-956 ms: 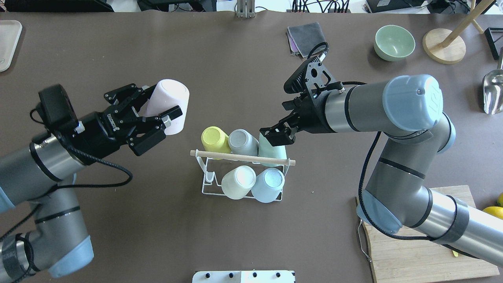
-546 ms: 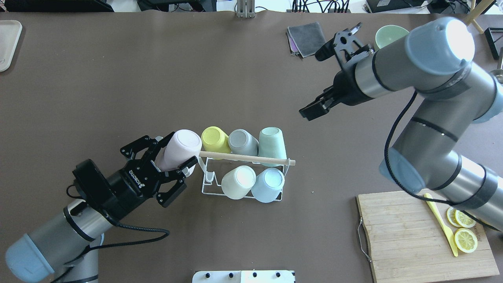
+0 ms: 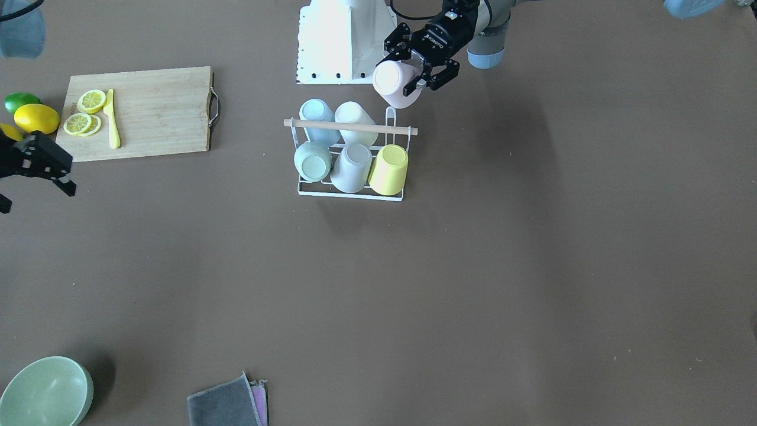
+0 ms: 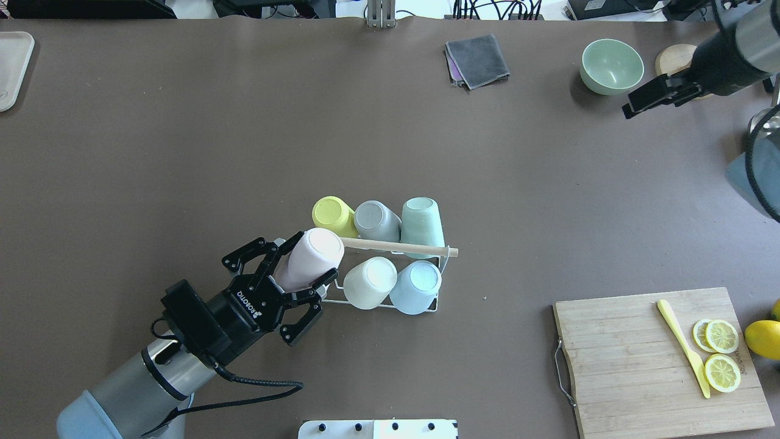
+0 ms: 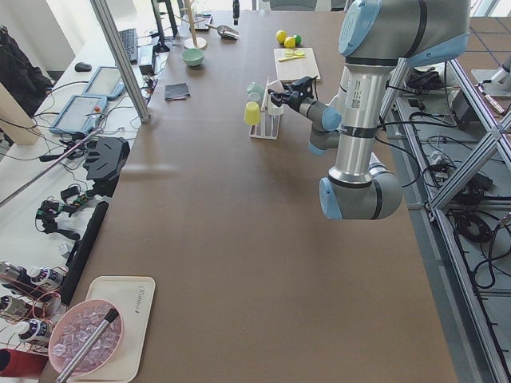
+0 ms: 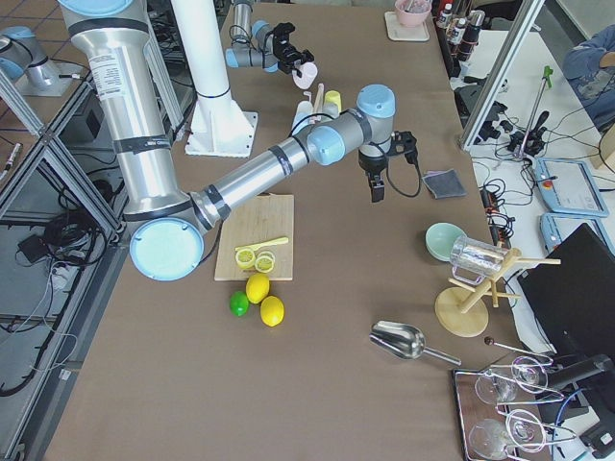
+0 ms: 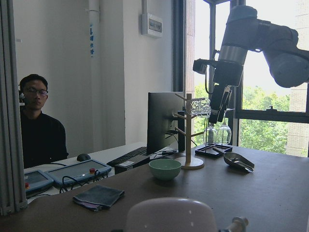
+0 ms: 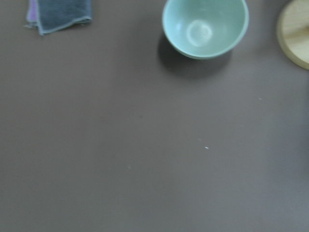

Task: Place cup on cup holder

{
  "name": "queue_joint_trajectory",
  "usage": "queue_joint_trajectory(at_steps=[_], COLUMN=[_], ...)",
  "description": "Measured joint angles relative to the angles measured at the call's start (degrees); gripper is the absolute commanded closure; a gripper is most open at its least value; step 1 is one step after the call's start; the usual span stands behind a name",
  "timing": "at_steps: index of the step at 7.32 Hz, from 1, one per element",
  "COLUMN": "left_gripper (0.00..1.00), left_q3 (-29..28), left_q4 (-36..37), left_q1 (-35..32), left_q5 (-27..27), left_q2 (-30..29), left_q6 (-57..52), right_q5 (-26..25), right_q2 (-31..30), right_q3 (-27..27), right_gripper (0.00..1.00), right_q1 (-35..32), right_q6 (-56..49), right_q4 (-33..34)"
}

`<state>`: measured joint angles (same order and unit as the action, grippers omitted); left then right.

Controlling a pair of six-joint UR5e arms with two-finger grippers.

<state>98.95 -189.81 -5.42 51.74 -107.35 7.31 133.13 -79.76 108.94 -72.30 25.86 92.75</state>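
Six cups: five on the rack, a pink cup at its end. Two bowls; one board, knife, lime; two lemons; three lemon slices.

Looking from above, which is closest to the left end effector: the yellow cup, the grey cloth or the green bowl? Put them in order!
1. Yellow cup, on the cup holder, right beside the left end effector holding the pink cup.
2. Grey cloth, at the table's far edge.
3. Green bowl, far right corner.
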Motion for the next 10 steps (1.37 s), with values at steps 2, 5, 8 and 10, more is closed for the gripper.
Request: queue_joint_trajectory(at_steps=[2,5,8,10], left_gripper=[1.0,1.0,1.0,1.0], left_q3=[-0.7,-1.8,-2.1,-2.8], left_q4=[0.8,1.1,3.0,3.1], left_q1=[-0.2,-0.6,-1.6,-1.8], left_q5=[0.0,0.1,0.2,0.3], left_q2=[-0.3,-1.0,-2.1,-2.3], left_q6=[0.0,0.1,0.1,0.1], right_q5=[2.0,2.3,2.2,2.2], right_q2=[-6.9,-13.2,-15.9,-17.6], right_q3=[-2.4,-8.2,-10.0,-9.9], right_gripper=[0.0,0.0,0.0,0.0], right_q1=[-6.7,-12.2,-13.3,-13.9], right_q6=[-8.9,-17.1,-20.2,-23.8], right_q4=[4.3,5.6,5.3,5.1])
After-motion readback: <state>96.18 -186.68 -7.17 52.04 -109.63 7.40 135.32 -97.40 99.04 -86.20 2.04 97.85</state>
